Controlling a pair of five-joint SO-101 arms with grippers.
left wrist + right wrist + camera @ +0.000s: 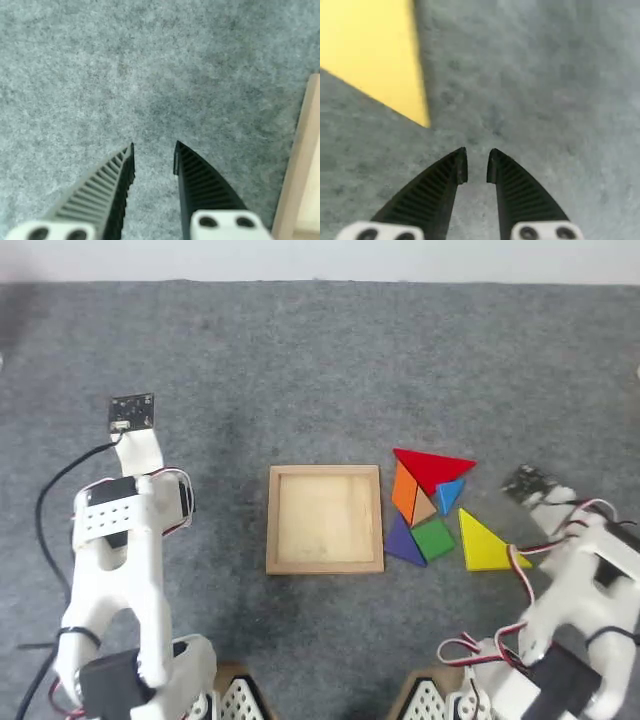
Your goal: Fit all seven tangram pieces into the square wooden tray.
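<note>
Left tool (154, 147), close under its wrist cam: fingers parted by a moderate gap, nothing btwn them, over bare grey bench (150, 65). Can't tell if the tips touch the surface. Pale wooden edge of the tray (300, 175) runs just to its right.

Right tool (477, 152): only a narrow slit btwn the tips, nothing gripped. It sits over bare bench, just beside a corner of the yellow triangle (370, 55), apart from it.

High cam: left arm (120, 540) at near left, well left of the tray. Right arm (580, 580) at near right, next to the pieces. Tray is mid-bench, square, its floor bare wood.

All 7 pieces lie flat in a tight cluster just right of the tray, on the bench:
- red triangle (430, 467): farthest
- orange piece (404, 490): nearer than red, close to the tray's right rim
- blue triangle (448, 494): small, right of orange
- tan piece (424, 508): btwn orange, blue and green
- green square (433, 537): near side, tilted
- purple triangle (403, 543): left of green, just beside the rim
- yellow triangle: right of green, at the near-right end of the cluster
</note>
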